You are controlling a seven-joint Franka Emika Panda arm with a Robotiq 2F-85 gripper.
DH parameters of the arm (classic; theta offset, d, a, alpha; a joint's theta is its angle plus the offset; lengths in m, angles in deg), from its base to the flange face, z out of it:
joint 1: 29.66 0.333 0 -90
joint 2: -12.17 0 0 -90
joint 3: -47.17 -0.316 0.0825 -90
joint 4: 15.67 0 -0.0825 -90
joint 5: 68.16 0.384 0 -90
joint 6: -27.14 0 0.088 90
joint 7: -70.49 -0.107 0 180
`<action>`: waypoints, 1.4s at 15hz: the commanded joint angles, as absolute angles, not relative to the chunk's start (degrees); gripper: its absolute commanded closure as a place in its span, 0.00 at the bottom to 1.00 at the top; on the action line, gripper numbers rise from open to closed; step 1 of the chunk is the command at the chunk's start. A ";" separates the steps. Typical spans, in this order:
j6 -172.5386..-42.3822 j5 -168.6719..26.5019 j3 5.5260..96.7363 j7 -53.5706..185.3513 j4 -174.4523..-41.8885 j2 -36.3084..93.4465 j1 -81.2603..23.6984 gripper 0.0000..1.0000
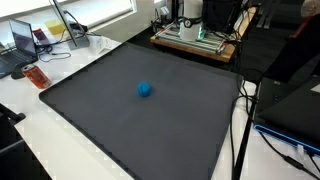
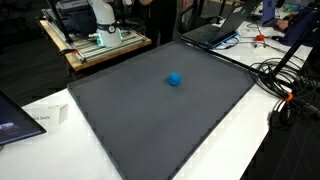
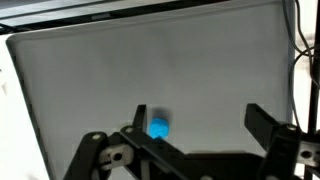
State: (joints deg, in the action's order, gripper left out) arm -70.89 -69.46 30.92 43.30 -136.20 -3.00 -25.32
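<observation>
Wrist and exterior views of a small, round, bright blue ball that is lying alone near the middle of a large, dark grey, flat mat, which is covering most of the white surface. In both exterior views the ball is sitting well apart from every edge of the mat. The black two-fingered tool is showing only in the wrist view, where its jaws are standing wide apart and holding nothing. It is hanging above the mat, with the ball appearing just beside one finger and not midway between the two. Judged risk: because the ball is round and is resting on a smooth, level mat, a finger that is coming down off-centre could be clipping it and sending it rolling out of reach, possibly towards the tangle of black cables at the surface's edge. Jaws that are closing unevenly could likewise be squeezing it out sideways. Writing: none is proving readable. The screen of the open laptop and the small orange-red can are too blurred to be giving any brand or label.
</observation>
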 commanded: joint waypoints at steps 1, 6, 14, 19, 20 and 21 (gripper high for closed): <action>-73.06 -73.13 32.52 45.11 -131.96 3.74 -24.93 0.00; -80.19 -75.91 35.40 50.77 -130.38 9.42 -24.57 0.00; -82.24 -75.28 39.18 56.45 -121.21 21.82 -24.29 0.00; -77.77 -75.13 40.28 57.95 -112.16 30.17 -23.16 0.00; -76.93 -74.99 40.45 58.32 -110.07 31.95 -23.00 0.00; -75.90 -74.80 40.55 58.89 -108.10 33.51 -22.82 0.00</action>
